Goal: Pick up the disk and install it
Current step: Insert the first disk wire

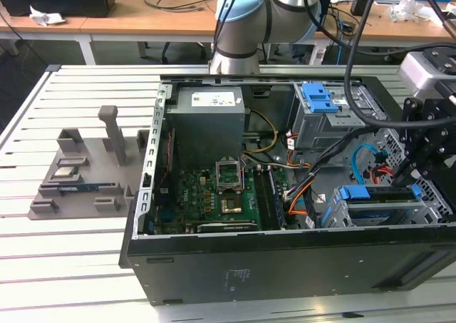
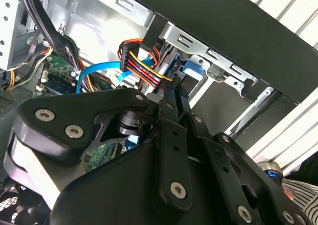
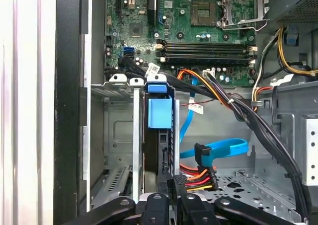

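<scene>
Black steel is forming the open computer case (image 1: 235, 266), lying on its side on the slatted white bench (image 1: 78, 266). Inside it are sitting a green motherboard (image 1: 214, 195), a grey power supply box (image 1: 208, 123) and metal drive cages. The disk (image 1: 377, 195), blue-framed, is standing on edge in the lower cage (image 1: 434, 202) at the exterior view's right, its long axis running back from the case's front wall. The first wrist view is looking down the bay, showing the disk's blue tab (image 3: 160, 111) between grey rails, a blue data cable (image 3: 218, 149) beside it. The black gripper (image 1: 412, 167) is reaching to the disk's end; it is clenched.
</scene>
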Tool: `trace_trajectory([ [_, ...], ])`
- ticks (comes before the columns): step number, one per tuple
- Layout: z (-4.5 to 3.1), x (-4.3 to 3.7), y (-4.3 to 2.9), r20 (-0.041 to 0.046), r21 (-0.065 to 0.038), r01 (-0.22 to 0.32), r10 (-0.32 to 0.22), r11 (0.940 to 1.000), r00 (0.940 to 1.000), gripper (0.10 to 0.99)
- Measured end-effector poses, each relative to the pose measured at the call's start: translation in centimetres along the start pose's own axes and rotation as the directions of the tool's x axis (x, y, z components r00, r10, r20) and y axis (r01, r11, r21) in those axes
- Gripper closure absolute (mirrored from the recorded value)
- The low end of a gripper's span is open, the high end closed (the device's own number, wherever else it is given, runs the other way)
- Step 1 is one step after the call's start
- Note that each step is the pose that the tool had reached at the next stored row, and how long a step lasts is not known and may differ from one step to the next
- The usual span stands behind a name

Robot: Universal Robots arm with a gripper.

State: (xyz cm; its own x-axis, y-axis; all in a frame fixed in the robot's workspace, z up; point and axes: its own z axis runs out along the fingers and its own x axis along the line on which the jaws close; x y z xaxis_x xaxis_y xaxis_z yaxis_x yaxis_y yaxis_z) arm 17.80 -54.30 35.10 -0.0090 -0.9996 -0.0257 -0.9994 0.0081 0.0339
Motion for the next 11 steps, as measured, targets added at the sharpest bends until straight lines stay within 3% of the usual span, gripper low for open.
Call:
trace_trajectory([
  [11,0.78,0.06,0.18,0.0000,0.000,0.000,0.000,1.0000,1.0000,0.922],
])
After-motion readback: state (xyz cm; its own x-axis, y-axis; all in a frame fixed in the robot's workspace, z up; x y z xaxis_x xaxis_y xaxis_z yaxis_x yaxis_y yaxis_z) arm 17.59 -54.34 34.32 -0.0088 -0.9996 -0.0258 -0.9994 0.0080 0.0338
